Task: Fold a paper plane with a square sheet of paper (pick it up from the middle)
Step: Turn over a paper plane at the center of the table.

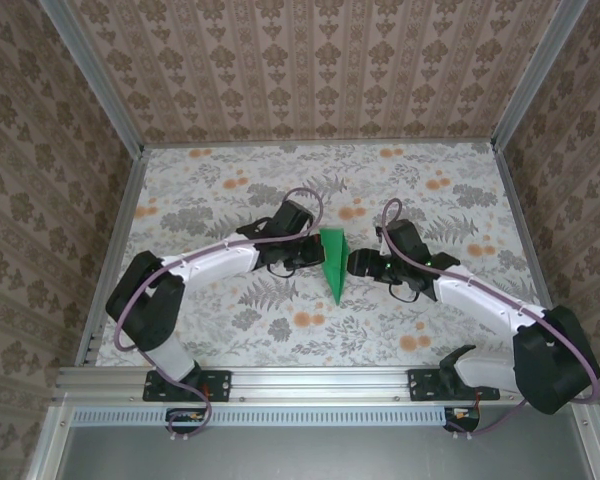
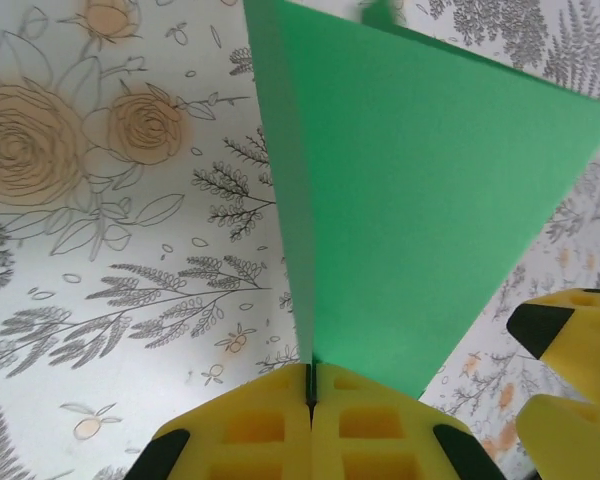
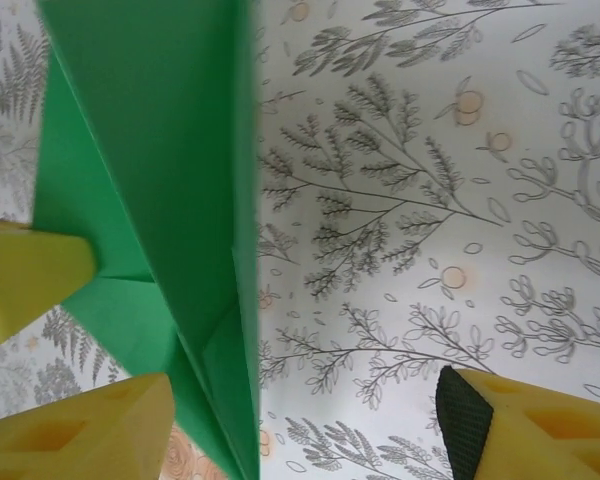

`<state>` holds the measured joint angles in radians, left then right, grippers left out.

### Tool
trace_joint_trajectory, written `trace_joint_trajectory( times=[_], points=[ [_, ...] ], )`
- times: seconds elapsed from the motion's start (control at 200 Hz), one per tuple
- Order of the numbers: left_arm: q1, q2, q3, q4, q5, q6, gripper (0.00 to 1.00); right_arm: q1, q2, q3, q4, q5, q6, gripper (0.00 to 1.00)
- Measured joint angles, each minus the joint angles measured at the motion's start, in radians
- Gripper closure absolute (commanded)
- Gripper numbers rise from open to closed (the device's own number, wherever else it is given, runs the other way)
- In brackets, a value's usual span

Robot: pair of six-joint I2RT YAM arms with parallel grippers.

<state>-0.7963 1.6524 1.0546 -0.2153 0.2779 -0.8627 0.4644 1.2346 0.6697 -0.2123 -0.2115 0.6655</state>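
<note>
Left pincer (image 2: 310, 388): shut tight, both yellow pads pressed together on the lower edge of the paper plane (image 2: 410, 200), at the point where the folded layers meet. Grip is confirmed in the left wrist view.

Right pincer (image 3: 300, 430): standing wide, holding nothing. The green sheet runs between its fingers, close to one of them. I cannot tell whether it touches that finger.

Location: from above, the paper plane (image 1: 332, 262) sits between the two pincers near the middle of the floral surface (image 1: 430, 200), its narrow point towards the arm bases. It appears to stand on edge, one flap flaring off the crease (its contact with the cloth is not clear).

Handling assessment: the item is judged very light, thin and springy. Folds are likely to reopen if released, and stray pressure would leave unwanted creases. The smooth paper may slip from a shallow pinch.

Recommended hold: on the centre crease, where the layers stack and stiffen the piece. Avoid the single-layer flaps and the point, which would probably buckle.
</note>
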Motion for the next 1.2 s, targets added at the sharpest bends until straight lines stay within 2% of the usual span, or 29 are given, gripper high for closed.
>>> trace_joint_trajectory(
  times=[0.17, 0.355, 0.425, 0.69, 1.2],
  points=[
    [0.029, 0.043, -0.097, 0.138, 0.076, 0.0, 1.0, 0.009, 0.034, -0.004, 0.044, -0.037, 0.007, 0.4],
    [0.042, 0.07, -0.146, 0.196, 0.105, 0.0, 1.0, 0.058, 0.113, 0.008, 0.051, -0.042, 0.009, 0.54],
    [0.047, 0.07, -0.16, 0.211, 0.109, 0.0, 1.0, 0.088, 0.154, 0.035, 0.048, -0.039, 0.001, 0.56],
    [0.058, 0.07, -0.178, 0.225, 0.119, 0.003, 1.0, 0.179, 0.26, 0.136, 0.045, -0.01, -0.014, 0.56],
    [0.059, 0.098, -0.179, 0.224, 0.119, 0.005, 1.0, 0.182, 0.351, 0.188, -0.005, 0.029, -0.043, 0.55]
  ],
)
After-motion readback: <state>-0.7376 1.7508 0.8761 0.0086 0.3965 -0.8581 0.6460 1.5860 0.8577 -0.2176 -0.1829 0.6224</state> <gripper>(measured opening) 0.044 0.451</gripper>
